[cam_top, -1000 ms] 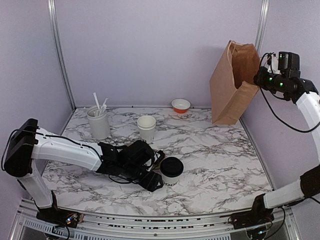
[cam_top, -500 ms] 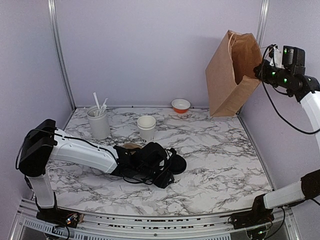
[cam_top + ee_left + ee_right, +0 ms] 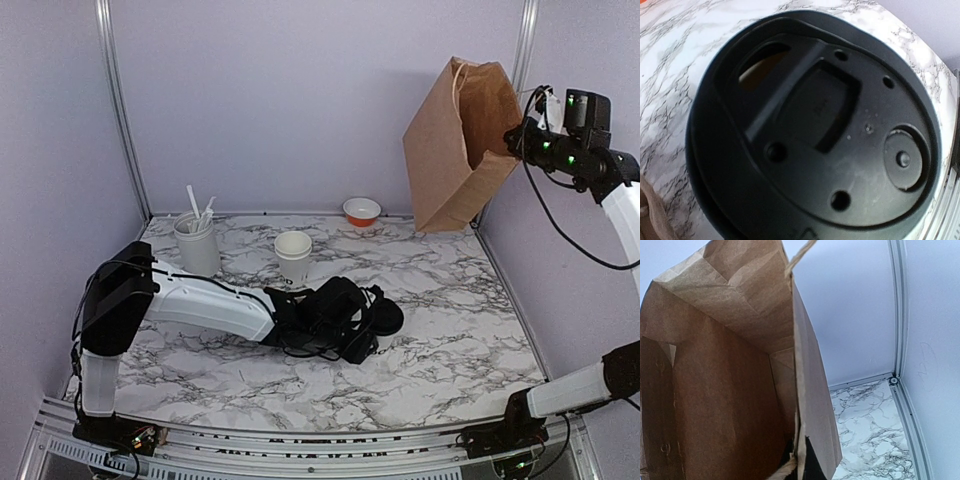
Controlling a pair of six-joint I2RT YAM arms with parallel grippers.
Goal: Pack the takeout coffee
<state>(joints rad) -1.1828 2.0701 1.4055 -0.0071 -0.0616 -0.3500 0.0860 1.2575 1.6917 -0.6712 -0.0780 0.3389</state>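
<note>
The takeout coffee (image 3: 384,317) shows in the top view mostly as its black round lid, near the middle of the marble table (image 3: 460,330). My left gripper (image 3: 362,331) reaches in from the left and is closed round the cup's side; the cup body is hidden behind it. In the left wrist view the lid (image 3: 815,125) fills the frame and my fingers do not show. My right gripper (image 3: 522,136) is shut on the rim of a brown paper bag (image 3: 455,150), holding it tilted above the table's back right corner. The bag (image 3: 730,390) gapes open in the right wrist view, with the right gripper (image 3: 799,462) pinching its edge.
A tall white utensil holder (image 3: 197,246) stands at the back left. A lidless white paper cup (image 3: 293,255) stands behind the left arm. A small orange and white bowl (image 3: 361,211) sits by the back wall. Walls close in the left, back and right sides.
My left gripper closed in on the takeout coffee and carried it to the right. The right gripper lifted the paper bag off the table and tilted it.
</note>
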